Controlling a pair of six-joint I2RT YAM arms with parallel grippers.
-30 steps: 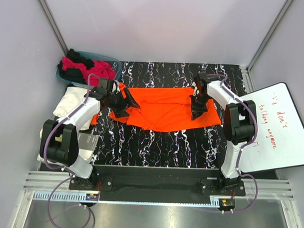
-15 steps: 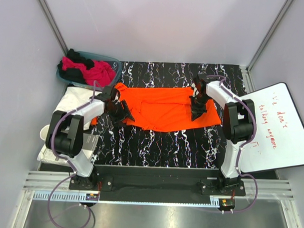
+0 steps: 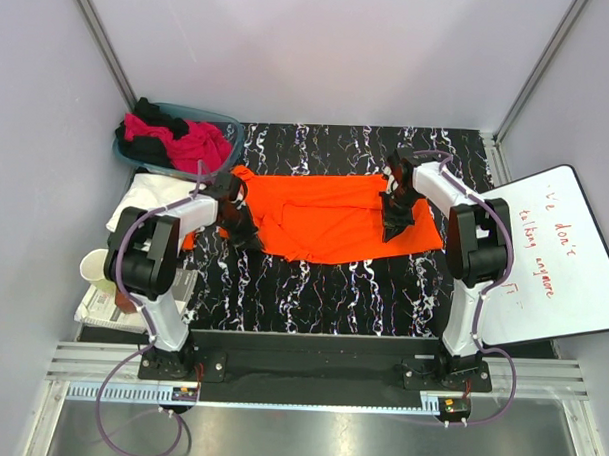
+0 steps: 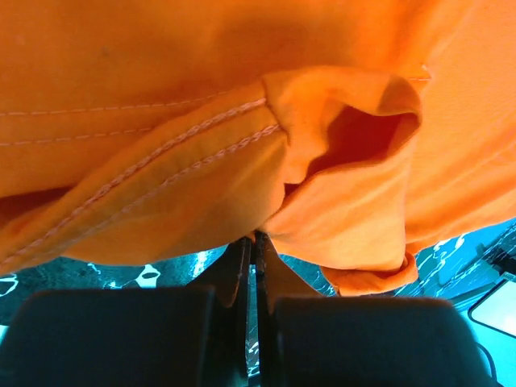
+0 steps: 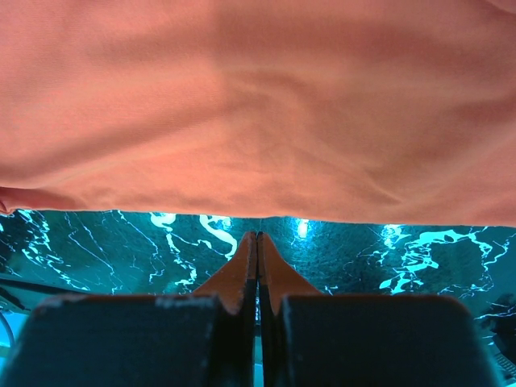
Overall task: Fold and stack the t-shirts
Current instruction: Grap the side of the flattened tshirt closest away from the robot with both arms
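A bright orange t-shirt [image 3: 330, 217] lies spread on the black marbled table [image 3: 312, 288]. My left gripper [image 3: 246, 232] is at its near left edge. In the left wrist view that gripper [image 4: 256, 239] is shut, its tips pinching the stitched orange hem [image 4: 201, 161]. My right gripper [image 3: 393, 225] rests over the shirt's right part. In the right wrist view it [image 5: 257, 235] is shut against the table, and the cloth edge [image 5: 266, 145] lies just beyond its tips. A white t-shirt [image 3: 145, 197] lies at the left. Magenta [image 3: 195, 142] and black [image 3: 148, 113] shirts fill the basket.
The teal basket [image 3: 228, 123] stands at the back left corner. A white board with red writing [image 3: 559, 257] leans at the right. A paper cup [image 3: 96, 269] and some papers [image 3: 107, 306] sit by the left arm's base.
My left arm swung nearer and down to the shirt's near left edge, and its jaws went from wide open to shut on the hem. The right arm stayed still.
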